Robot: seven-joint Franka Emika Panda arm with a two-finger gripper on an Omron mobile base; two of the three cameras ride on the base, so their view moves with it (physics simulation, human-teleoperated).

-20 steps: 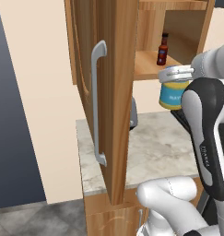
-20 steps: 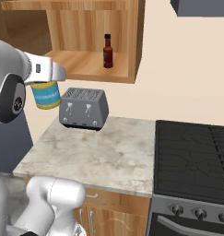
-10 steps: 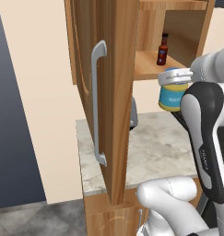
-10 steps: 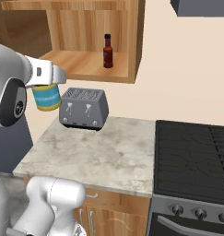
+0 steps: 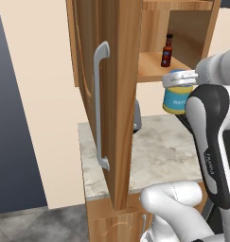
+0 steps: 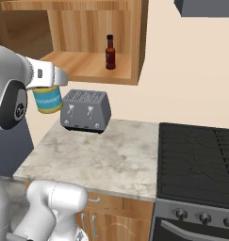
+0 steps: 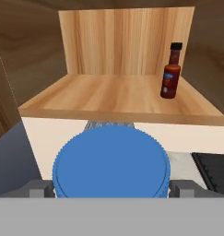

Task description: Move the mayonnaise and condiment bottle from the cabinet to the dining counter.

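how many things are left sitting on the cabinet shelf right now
1: the condiment bottle, upright toward the shelf's right side. The mayonnaise is already out, clamped in the gripper.

The bottle [image 6: 110, 52] stands upright on the shelf inside the open cabinet [image 6: 87, 66], toward its right. The mayonnaise [image 6: 47, 99] hangs in the gripper [image 6: 49, 87] out in front of the shelf, left of the toaster [image 6: 85, 110], which sits on the counter [image 6: 102, 157] beside the stove [image 6: 198, 162].
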